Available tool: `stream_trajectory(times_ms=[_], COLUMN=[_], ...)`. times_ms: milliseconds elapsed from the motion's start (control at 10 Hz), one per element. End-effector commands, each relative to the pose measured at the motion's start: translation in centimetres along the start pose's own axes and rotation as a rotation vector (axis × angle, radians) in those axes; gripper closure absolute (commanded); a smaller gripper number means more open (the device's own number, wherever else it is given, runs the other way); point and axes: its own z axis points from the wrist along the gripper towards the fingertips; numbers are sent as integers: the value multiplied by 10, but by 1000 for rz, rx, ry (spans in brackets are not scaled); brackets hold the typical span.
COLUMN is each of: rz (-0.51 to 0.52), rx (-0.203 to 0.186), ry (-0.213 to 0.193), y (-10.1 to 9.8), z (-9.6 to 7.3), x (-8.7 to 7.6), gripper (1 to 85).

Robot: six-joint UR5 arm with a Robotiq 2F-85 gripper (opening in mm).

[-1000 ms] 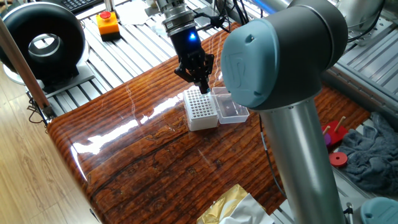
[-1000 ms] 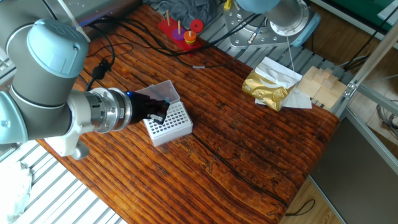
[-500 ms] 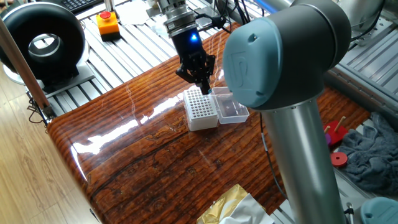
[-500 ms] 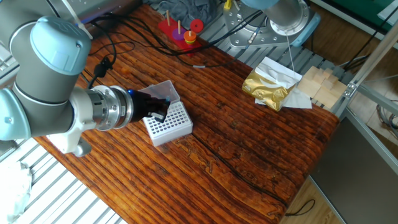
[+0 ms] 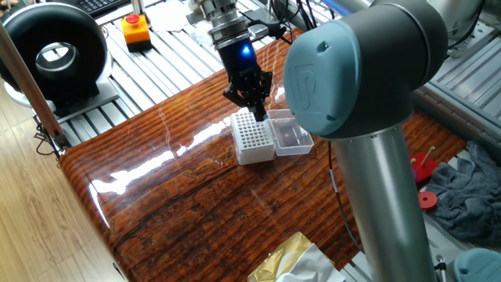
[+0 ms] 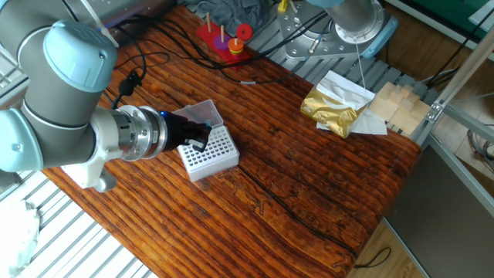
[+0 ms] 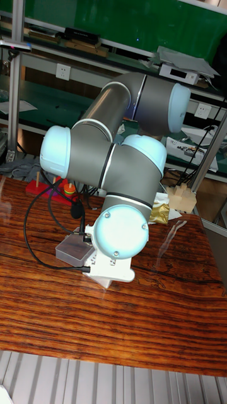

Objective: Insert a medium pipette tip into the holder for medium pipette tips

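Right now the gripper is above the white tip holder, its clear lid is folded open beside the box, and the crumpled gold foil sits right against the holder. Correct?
Not quite. The gold foil lies well apart from the white tip holder, across bare wood, as the other fixed view shows. The rest stands: the gripper is above the holder, and the clear lid lies open beside the box.

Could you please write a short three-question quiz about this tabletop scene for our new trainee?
1. True or false: the claw hangs above the white holder for medium pipette tips.
2. What lies open beside the holder, on the wooden table? A) its clear lid B) a metal tray C) a book
3. Fill in: near the table's edge, by the wooden blocks, lies a crumpled ____ foil wrapper.

Key: 1 true; 2 A; 3 gold.
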Motion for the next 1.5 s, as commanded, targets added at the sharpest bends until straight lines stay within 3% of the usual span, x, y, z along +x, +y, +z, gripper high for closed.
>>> stream_trajectory(times_ms=[0, 500, 900, 1400], rz=[-7, -9, 0, -1], rx=[-10, -12, -19, -13], ry=[-5, -11, -14, -20], y=[1, 4, 17, 15], z=[1, 2, -3, 0], x=[-1, -9, -15, -23], gripper=[847, 847, 847, 847])
